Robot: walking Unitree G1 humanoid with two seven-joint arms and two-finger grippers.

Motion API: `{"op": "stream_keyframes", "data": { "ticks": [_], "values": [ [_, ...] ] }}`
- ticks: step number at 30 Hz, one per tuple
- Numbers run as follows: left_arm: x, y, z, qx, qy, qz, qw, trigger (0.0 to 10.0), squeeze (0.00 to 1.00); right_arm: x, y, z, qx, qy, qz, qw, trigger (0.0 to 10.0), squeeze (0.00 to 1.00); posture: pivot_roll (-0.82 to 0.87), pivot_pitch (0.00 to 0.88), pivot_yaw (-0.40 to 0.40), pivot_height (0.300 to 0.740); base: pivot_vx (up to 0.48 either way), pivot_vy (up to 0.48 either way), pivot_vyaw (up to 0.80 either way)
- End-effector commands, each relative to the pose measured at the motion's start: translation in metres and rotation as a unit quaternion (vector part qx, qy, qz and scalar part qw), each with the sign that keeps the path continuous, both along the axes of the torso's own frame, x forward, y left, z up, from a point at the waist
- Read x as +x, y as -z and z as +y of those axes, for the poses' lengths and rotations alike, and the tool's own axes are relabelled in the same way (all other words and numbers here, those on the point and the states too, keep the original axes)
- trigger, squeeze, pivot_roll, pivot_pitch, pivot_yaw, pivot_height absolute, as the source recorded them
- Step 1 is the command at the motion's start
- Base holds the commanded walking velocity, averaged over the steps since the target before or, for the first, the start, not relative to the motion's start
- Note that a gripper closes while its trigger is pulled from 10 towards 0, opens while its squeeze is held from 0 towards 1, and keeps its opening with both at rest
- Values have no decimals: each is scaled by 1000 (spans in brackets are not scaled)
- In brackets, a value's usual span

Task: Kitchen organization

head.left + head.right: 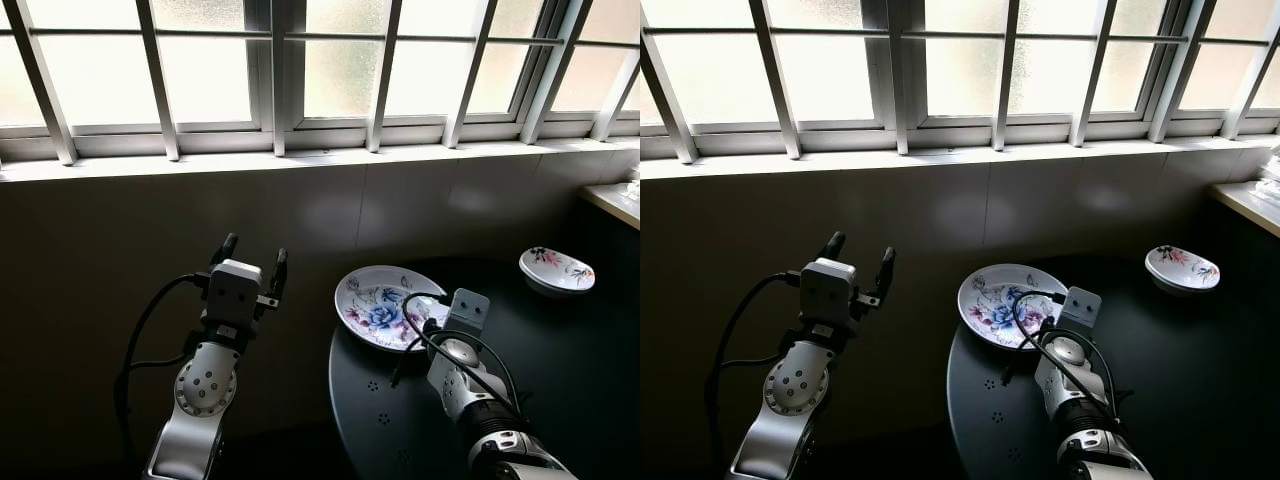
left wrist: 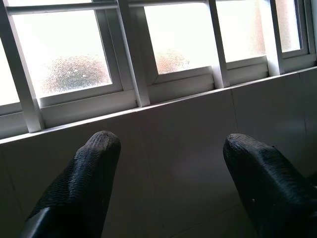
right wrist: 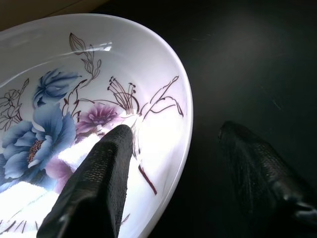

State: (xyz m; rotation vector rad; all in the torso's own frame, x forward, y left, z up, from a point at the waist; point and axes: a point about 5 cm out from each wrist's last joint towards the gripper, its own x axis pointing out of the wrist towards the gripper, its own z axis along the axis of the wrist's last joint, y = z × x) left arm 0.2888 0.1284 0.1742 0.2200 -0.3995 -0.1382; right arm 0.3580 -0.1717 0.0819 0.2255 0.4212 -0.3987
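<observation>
My right gripper [image 3: 171, 163] is spread astride the rim of the white glazed plate painted with blue and purple flowers [image 1: 385, 305], one finger over the bowl, the other outside, not yet pinching. The plate lies on the round dark table [image 1: 560, 400], near its window-side edge. I judge it stiff, slick, breakable, moderately heavy: grip the rim firmly. The head views add a small floral dish [image 1: 556, 270] well apart and my left gripper [image 1: 250, 262], raised, fingers spread, holding nothing
</observation>
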Motion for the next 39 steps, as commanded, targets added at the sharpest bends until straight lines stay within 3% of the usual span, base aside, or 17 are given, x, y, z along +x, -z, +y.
{"op": "stream_keyframes", "data": {
  "ticks": [1, 7, 16, 17, 18, 19, 20, 29, 39],
  "values": [
    [0, 5, 1, 5, -4, 10, 1000, 10000, 0, 0, 2, -2, 14, 5, 15, 1000, 10000, 0, 5, 0, -38, 736, 0, 0, 0],
    [1, 6, 1, 7, -5, 13, 1000, 10000, 0, -2, 13, 13, 78, -35, 41, 996, 10000, 0, 5, 0, -37, 736, 0, 0, 0],
    [1, 8, 1, 8, -6, 17, 1000, 10000, 0, -8, 26, 21, 118, -41, 72, 990, 10000, 0, 6, 0, -39, 736, 0, 0, 0],
    [1, 9, 2, 8, -6, 17, 1000, 10000, 0, -8, 26, 21, 123, -39, 69, 989, 6510, 0, 6, 0, -39, 736, 0, 0, 0],
    [1, 9, 2, 9, -6, 18, 1000, 10000, 0, -8, 26, 21, 124, -38, 69, 989, 2275, 0, 6, 0, -39, 736, 0, 0, 0],
    [1, 9, 2, 9, -6, 18, 1000, 10000, 0, -8, 25, 21, 127, -36, 67, 989, 667, 0, 6, 0, -39, 736, 0, 0, 0],
    [1, 10, 2, 9, -6, 19, 1000, 10000, 0, -8, 25, 22, 139, -31, 67, 988, 0, 0, 6, 0, -39, 736, 0, 0, 0],
    [1, 12, 1, 12, -6, 23, 1000, 10000, 0, -7, 23, 26, 171, -27, 57, 983, 0, 0, 3, 0, -38, 736, 0, 0, 0],
    [1, 15, 3, 12, -10, 27, 1000, 10000, 0, 1, 9, 31, 215, -30, 7, 976, 0, 0, 4, 0, -40, 736, 0, 0, 0]
  ]
}}
